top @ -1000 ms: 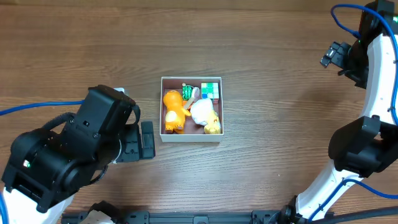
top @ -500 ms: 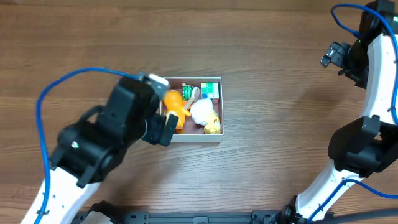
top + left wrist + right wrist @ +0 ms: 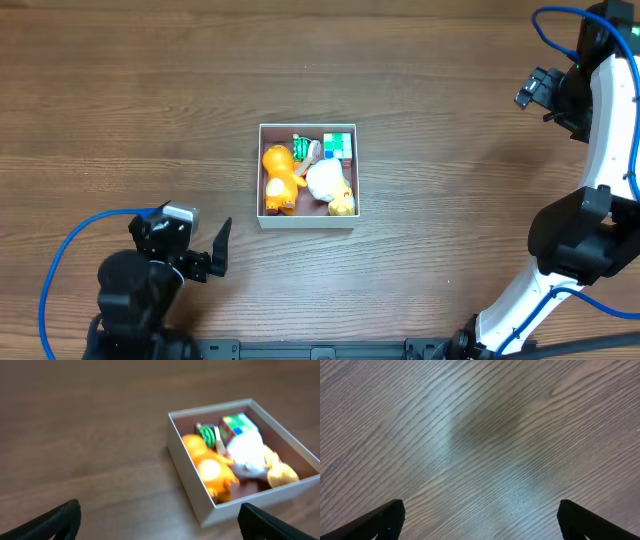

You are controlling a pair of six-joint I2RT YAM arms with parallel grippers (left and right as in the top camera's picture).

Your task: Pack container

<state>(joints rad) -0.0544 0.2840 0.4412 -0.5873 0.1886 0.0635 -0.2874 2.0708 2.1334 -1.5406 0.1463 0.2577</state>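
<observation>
The container (image 3: 262, 222) is a square white box in the middle of the table. It holds an orange toy (image 3: 277, 176), a white and yellow duck toy (image 3: 330, 185), a green toy (image 3: 300, 146) and a colourful cube (image 3: 339, 143). The left wrist view shows the container (image 3: 187, 467) and its toys at the right. My left gripper (image 3: 222, 250) is open and empty, high above the table at the front left, apart from the container. My right gripper (image 3: 528, 90) is open and empty at the far right, over bare wood.
The table (image 3: 450, 180) is brown wood. The right arm's base (image 3: 416, 348) stands at the front edge, with blue cable above it. A blue cable (image 3: 75, 250) loops from the left arm at the front left.
My left arm has pulled back from the container's left side to the front left of the table. The toys and the right arm have not moved.
</observation>
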